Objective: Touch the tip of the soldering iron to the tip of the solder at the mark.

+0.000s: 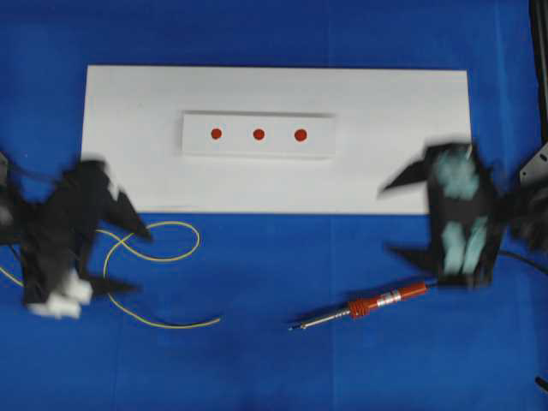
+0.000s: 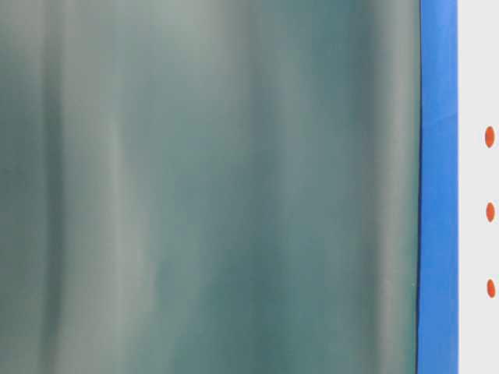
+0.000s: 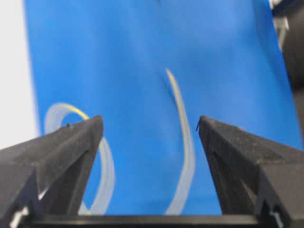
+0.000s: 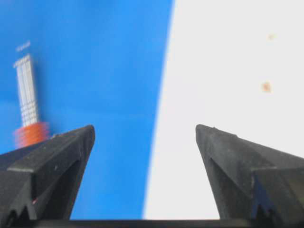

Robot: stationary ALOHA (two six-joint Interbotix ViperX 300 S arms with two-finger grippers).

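Soldering iron (image 1: 364,309): lying on the blue cloth (image 1: 282,282) below the white board (image 1: 274,141), orange handle toward the right, tip pointing left; nothing holds it. Solder (image 1: 158,257): thin yellow wire, looped loosely on the cloth at lower left, free. Marks (image 1: 259,134): three red dots on the raised white strip (none touched). Left gripper (image 3: 149,126): jaws wide apart, empty, above the solder. Right gripper (image 4: 145,130): jaws wide apart, empty, over the board's edge.

Blue cloth (image 1: 274,34) under a white board (image 1: 128,171).
You see a raised white strip (image 1: 197,145) mid-board, evenly lit.
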